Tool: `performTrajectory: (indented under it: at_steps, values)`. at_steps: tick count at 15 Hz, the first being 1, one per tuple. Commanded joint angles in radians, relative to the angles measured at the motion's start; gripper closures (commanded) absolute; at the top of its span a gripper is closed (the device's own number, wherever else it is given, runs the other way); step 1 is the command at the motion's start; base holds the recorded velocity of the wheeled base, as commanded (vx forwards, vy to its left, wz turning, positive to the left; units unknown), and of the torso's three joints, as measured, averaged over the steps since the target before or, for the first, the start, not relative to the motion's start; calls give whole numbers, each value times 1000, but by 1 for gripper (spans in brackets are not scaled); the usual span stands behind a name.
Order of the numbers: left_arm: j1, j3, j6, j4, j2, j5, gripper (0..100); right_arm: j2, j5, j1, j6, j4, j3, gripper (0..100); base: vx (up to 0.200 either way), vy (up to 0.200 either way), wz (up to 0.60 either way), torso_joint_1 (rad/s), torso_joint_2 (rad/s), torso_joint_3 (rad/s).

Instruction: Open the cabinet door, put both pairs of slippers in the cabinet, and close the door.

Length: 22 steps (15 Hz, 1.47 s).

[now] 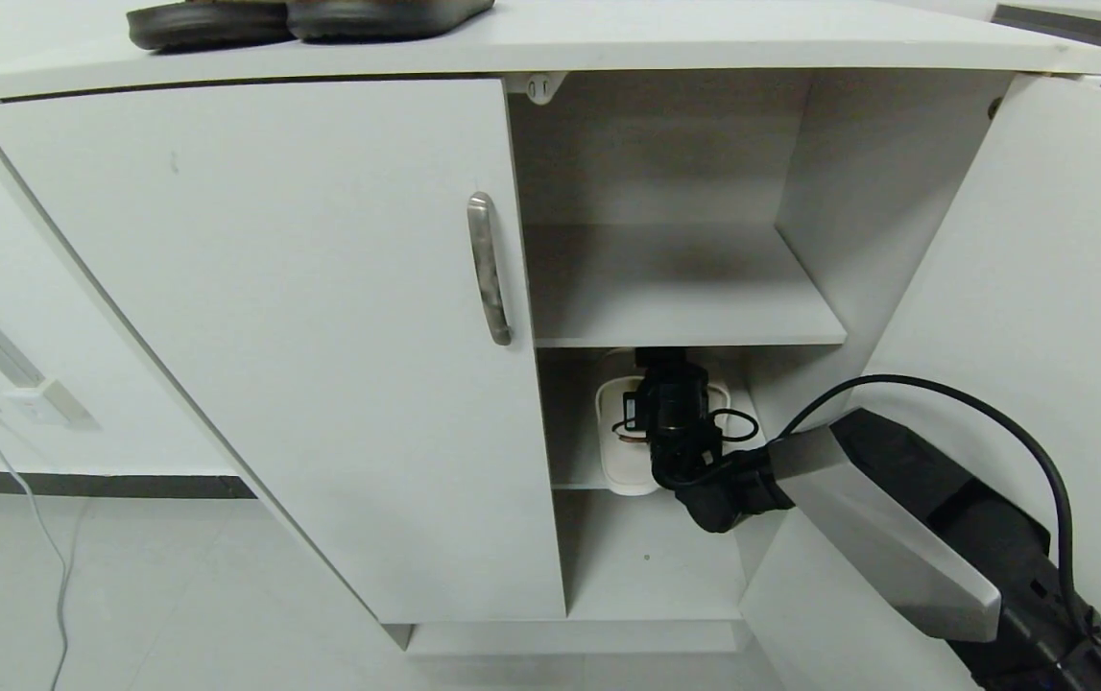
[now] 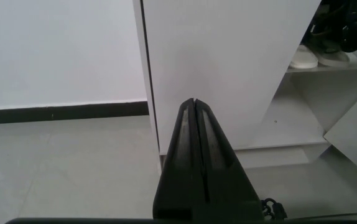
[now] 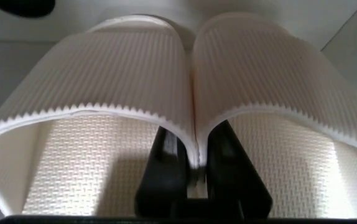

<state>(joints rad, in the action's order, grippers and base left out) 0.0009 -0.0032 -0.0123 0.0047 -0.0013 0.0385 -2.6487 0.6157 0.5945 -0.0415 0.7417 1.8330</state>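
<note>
White pair on the lower shelf, dark pair up on top.

The white cabinet (image 1: 704,38) stands with its right door (image 1: 1040,288) swung wide and its left door (image 1: 272,336) shut, metal handle (image 1: 488,269) along the inner edge. The right arm is inside the open half, and there is the right gripper (image 3: 196,149) at the lower shelf (image 1: 574,461). Its fingers (image 3: 166,162) pinch the two touching inner strap edges of the white slippers (image 1: 622,451), which lie side by side on that shelf. The dark slippers (image 1: 300,19) sit on the cabinet top, above the shut door. Down low, above the floor (image 2: 60,168), the left gripper (image 2: 194,106) faces the shut door, fingers pressed together and holding nothing.
</note>
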Motion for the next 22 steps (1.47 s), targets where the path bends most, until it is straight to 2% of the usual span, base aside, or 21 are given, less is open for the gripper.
performTrajectory:
  at_steps: [1, 3, 4, 8, 12, 16, 19, 22]
  values:
    - [1, 0, 0, 0, 1, 0, 100, -4, -2, -1, 0, 1, 3, 100, 0, 0, 0, 0, 0, 0]
    - [1, 0, 0, 0, 1, 0, 100, -4, -2, -1, 0, 1, 2, 100, 0, 0, 0, 0, 0, 0]
    - [1, 0, 0, 0, 1, 0, 100, -4, -2, -2, 0, 1, 2, 0, 0, 0, 0, 0, 0, 0]
    - [1, 0, 0, 0, 1, 0, 100, 18, -2, 1, 0, 10, -52, 0, 0, 0, 0, 0, 0, 0]
    - [1, 0, 2, 0, 1, 0, 100, 107, 1, 18, 0, 79, -202, 0, 0, 0, 0, 0, 0, 0]
    - [1, 0, 0, 0, 1, 0, 100, 254, 6, 51, 2, 200, -492, 0, 0, 0, 0, 0, 0, 0]
    - [1, 0, 0, 0, 1, 0, 100, 340, 6, 74, 2, 300, -664, 0, 0, 0, 0, 0, 0, 0]
    - [1, 0, 2, 0, 1, 0, 100, 441, 4, 111, 0, 343, -814, 0, 0, 0, 0, 0, 0, 0]
